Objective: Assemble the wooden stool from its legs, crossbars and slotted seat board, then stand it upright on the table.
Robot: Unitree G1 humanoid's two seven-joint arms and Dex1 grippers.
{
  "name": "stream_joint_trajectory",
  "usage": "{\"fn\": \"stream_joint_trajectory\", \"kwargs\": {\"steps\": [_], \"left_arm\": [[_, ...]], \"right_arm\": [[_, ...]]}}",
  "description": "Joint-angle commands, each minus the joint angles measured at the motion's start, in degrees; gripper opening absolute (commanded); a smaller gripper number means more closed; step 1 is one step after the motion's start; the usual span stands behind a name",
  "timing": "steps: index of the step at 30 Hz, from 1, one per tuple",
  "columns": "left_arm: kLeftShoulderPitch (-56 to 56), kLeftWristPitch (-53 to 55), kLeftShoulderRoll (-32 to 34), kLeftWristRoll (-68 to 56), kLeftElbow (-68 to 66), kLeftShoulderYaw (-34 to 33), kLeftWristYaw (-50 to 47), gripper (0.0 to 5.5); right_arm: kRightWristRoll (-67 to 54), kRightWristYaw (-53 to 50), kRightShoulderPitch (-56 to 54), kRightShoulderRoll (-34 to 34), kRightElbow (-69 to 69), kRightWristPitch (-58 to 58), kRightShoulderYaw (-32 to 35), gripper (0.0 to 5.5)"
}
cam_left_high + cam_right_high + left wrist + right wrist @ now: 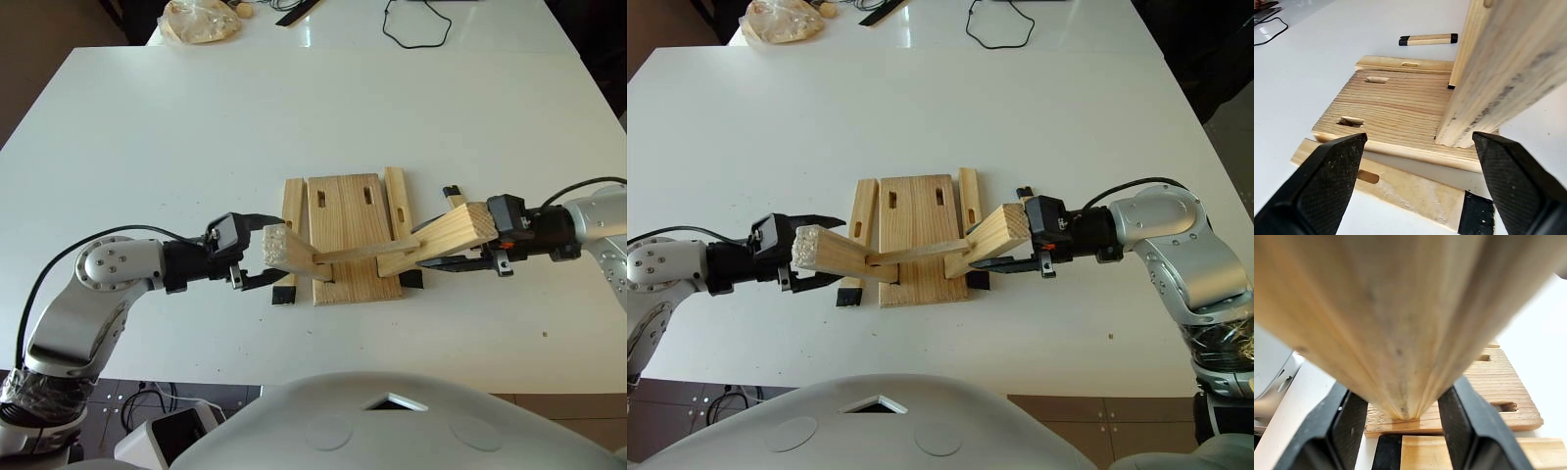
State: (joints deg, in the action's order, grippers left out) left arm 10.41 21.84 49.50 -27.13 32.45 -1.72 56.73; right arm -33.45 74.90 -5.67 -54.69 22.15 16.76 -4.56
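Right leg (pixel 451 235) pinched in right tool (pixel 1403 411) | left tool (pixel 1420 156) spread around left leg (pixel 294 257), contact unclear | seat board (pixel 343 211) part-hidden

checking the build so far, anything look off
The left leg and right leg, joined by the crossbar, splay in a V over the seat board rather than parallel; the left gripper is open around its leg.

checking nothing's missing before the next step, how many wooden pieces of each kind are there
legs: 4 (2 lying flat, 2 raised)
crossbar joining the raised legs: 1
black-ended stick, maybe another crossbar: 1
seat board: 1
total: 7
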Motion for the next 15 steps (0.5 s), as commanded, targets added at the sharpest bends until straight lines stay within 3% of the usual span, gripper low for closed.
{"fn": "stream_joint_trajectory", "kwargs": {"steps": [1,7,15], "left_arm": [[-0.18,0.78,0.96,0.28,-0.26,-0.58,0.26,4.0],[-11.79,6.25,-2.44,-8.48,-7.34,-5.03,-1.72,4.0],[-32.68,14.69,-9.91,-14.6,-13.28,1.63,-1.87,4.0]], "right_arm": [[4.33,0.16,0.64,-1.47,-1.87,1.1,-1.81,2.02],[5.26,0.12,0.01,-1.14,-2.96,0.44,-2.77,2.02],[6.64,0.7,-2.68,-0.37,-6.35,-0.99,-5.3,2.02]]}}
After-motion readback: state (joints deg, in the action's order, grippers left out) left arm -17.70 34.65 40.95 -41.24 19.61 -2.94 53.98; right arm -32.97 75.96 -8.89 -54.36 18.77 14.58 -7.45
